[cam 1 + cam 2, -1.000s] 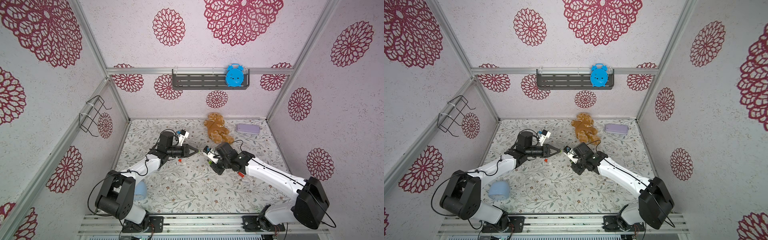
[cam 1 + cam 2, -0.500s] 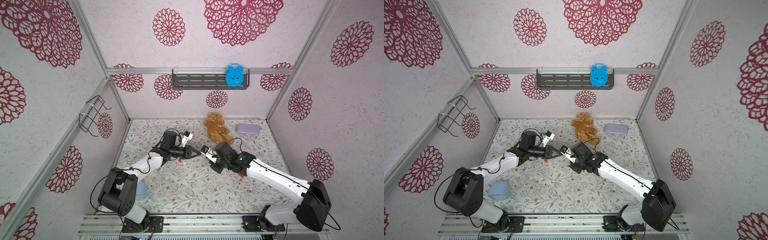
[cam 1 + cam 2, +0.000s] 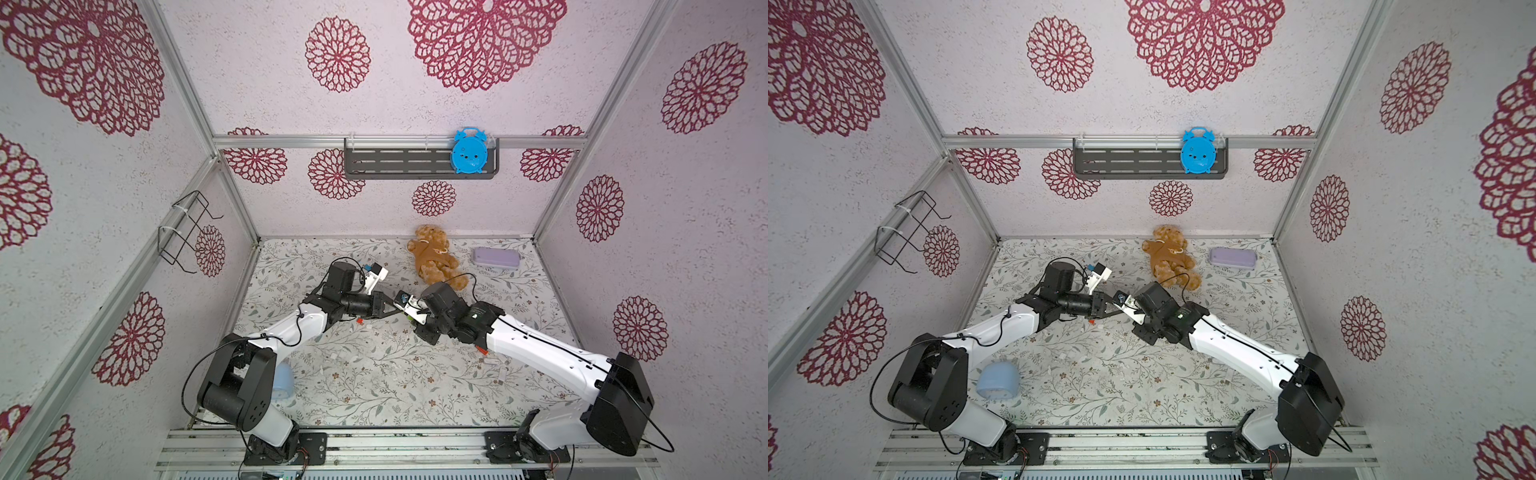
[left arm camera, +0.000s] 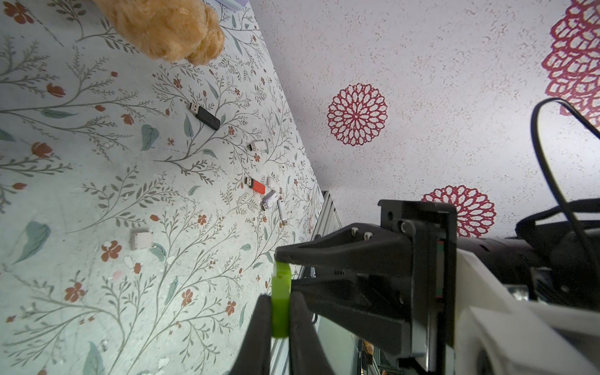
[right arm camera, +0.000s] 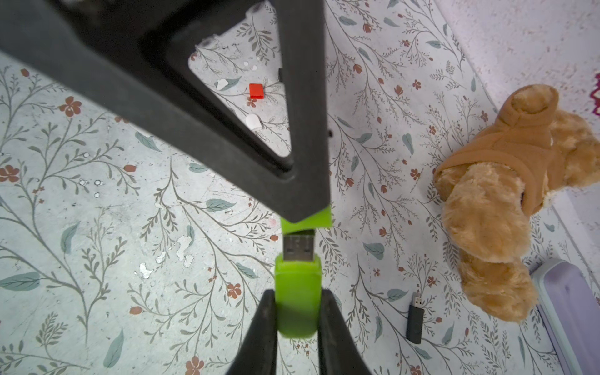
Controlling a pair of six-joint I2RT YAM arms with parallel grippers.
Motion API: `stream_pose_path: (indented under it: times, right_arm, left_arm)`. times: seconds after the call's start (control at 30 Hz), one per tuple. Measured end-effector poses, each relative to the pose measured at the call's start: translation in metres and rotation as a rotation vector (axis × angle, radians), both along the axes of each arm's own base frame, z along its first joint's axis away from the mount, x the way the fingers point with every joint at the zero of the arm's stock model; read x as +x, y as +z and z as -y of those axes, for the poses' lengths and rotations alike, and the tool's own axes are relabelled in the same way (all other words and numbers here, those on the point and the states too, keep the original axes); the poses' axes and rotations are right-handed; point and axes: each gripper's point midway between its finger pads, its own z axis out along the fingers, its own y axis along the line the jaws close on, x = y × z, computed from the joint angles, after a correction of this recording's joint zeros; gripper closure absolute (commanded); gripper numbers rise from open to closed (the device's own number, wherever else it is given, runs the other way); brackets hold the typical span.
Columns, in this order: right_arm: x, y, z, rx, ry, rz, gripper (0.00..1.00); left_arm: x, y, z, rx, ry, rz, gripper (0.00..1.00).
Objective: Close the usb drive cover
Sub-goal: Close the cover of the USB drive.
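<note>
My right gripper (image 5: 297, 308) is shut on the green usb drive (image 5: 297, 292), whose bare metal plug (image 5: 298, 248) points away from it. The green cover (image 5: 308, 220) is pinched in my left gripper (image 4: 281, 300), which is shut on it. The cover's mouth meets the plug's tip, slightly off to one side; most of the plug still shows. In both top views the two grippers meet tip to tip above the middle of the floral table, left gripper (image 3: 397, 309) against right gripper (image 3: 413, 318).
A brown teddy bear (image 3: 434, 257) and a purple case (image 3: 496, 257) lie at the back. A black drive (image 5: 415, 319), a red drive (image 4: 256, 185), white drives (image 4: 269, 198) and a red cap (image 5: 256, 91) are scattered on the table. A pale blue object (image 3: 998, 380) sits front left.
My left gripper has moved to the right with the cover, closing the gap to the drive. The right gripper has shifted slightly toward it.
</note>
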Motion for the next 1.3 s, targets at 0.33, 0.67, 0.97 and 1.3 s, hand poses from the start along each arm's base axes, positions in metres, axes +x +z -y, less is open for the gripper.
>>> stream_pose_path:
  times: [0.33, 0.67, 0.97, 1.3]
  right_arm:
    - [0.003, 0.000, 0.003, -0.019, -0.008, 0.019, 0.80]
    - [0.005, 0.003, 0.001, -0.018, -0.009, 0.039, 0.80]
    - [0.006, 0.003, 0.001, -0.004, -0.012, 0.056, 0.81]
    - [0.001, 0.002, 0.011, -0.003, -0.023, 0.071, 0.81]
  left_arm:
    - [0.002, -0.004, 0.003, 0.004, -0.010, -0.006, 0.89]
    - [0.003, -0.004, 0.006, 0.004, -0.005, -0.006, 0.89]
    - [0.004, -0.003, 0.006, -0.003, 0.004, -0.009, 0.89]
    - [0.003, 0.007, 0.005, -0.013, 0.009, 0.013, 0.89]
